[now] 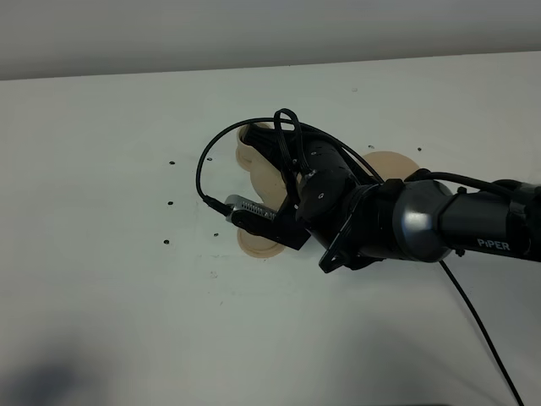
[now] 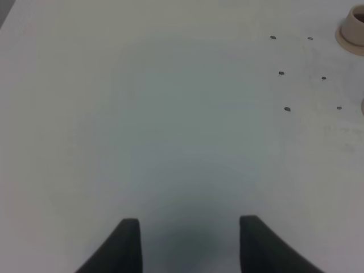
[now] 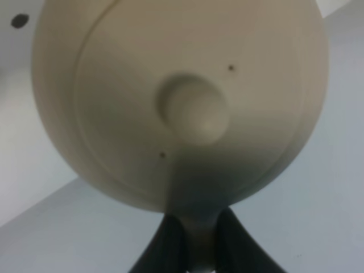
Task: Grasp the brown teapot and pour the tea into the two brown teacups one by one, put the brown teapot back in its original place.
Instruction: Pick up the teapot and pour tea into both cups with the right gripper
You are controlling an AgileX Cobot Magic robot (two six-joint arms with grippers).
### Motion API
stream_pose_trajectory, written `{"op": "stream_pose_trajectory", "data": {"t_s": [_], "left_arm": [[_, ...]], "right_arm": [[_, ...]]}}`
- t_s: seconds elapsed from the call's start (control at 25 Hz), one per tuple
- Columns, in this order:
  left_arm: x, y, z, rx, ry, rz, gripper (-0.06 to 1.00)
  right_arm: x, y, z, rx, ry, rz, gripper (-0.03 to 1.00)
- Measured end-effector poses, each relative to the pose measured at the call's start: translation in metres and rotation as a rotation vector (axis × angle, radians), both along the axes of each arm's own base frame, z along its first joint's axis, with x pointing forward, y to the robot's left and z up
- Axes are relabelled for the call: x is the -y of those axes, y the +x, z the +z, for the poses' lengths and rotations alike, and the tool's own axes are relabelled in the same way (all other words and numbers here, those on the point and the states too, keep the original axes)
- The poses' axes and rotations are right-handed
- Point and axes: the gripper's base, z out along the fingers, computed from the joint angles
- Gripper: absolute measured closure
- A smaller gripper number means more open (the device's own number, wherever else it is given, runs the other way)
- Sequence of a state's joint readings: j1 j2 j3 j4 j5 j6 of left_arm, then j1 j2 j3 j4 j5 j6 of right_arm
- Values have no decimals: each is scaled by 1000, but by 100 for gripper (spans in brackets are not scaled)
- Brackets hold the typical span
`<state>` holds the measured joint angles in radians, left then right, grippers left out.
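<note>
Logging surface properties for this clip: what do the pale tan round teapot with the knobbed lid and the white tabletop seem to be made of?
Pale tan round teapot: probably ceramic, matte or satin; smooth moulded lid seam, soft shading without sharp glints, a few dark specks. White tabletop: likely painted or laminated board, matte; flat, even, dotted with small dark dots. Exact material unclear.

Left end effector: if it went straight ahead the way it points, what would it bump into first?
The left end effector, jaws open, faces only bare white table, so the way looks free until it meets that surface. A teacup sits well off that line. Depth is hard to judge.
</note>
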<state>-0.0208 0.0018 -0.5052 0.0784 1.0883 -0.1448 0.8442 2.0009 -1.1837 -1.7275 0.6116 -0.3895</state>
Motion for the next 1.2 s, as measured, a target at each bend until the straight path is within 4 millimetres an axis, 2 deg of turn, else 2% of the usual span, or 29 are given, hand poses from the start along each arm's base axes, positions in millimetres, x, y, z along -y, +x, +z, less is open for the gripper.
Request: {"op": "stream_pose_trajectory", "data": {"t_s": [1.2], "left_arm": [[0,0,0,0,-1,1,52]], "right_arm": [[-11,5,13,25,-31,77,87]]}}
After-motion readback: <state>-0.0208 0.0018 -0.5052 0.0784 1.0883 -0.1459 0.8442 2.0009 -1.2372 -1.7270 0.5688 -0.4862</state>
